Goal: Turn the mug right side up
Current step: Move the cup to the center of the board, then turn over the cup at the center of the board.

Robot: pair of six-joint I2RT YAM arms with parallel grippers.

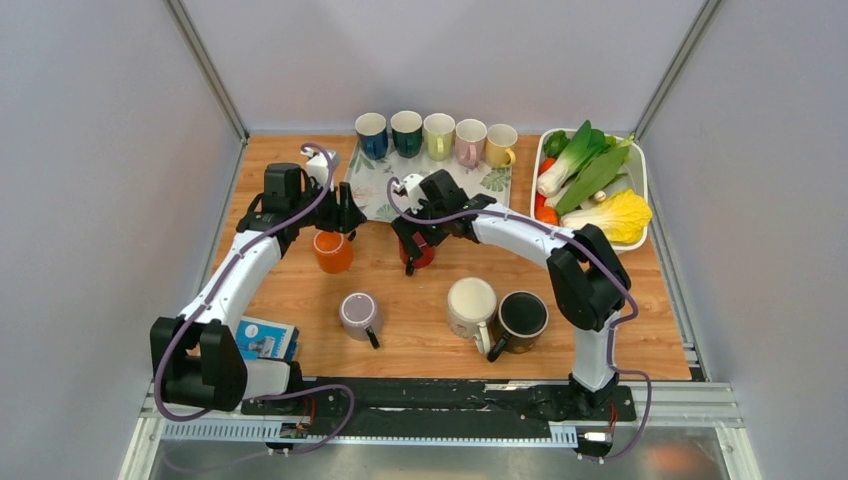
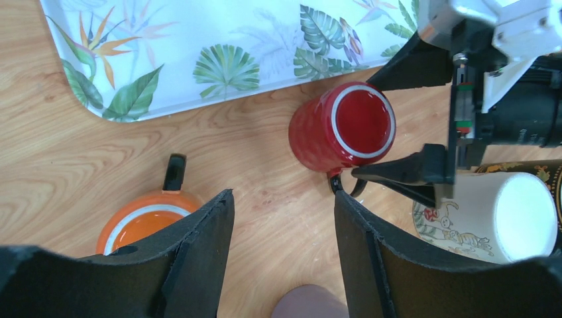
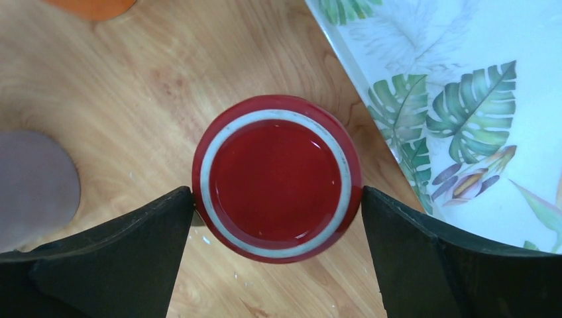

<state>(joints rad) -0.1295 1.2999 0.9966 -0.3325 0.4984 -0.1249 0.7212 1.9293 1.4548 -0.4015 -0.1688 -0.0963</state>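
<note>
- I'm looking at a wooden table (image 1: 420, 320) boxed in by plain grey walls (image 1: 100, 150).
- The red mug (image 3: 277, 177) is sitting upside down on the wood, just beside the leaf-print tray (image 3: 450, 79).
- My right gripper (image 3: 278, 195) is straddling it, fingers spread wide at its sides.
- My left gripper (image 2: 283, 205) is hovering over bare wood beside the orange mug (image 2: 142, 222), fingers apart and gripping nothing.

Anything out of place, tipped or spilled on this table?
Yes. The red mug stands upside down on the wood, its pale foot ring facing up, between the open fingers of the right gripper. The orange mug near it is also base up. The row of mugs at the back stands mouth up. No spill or damage shows.
</note>
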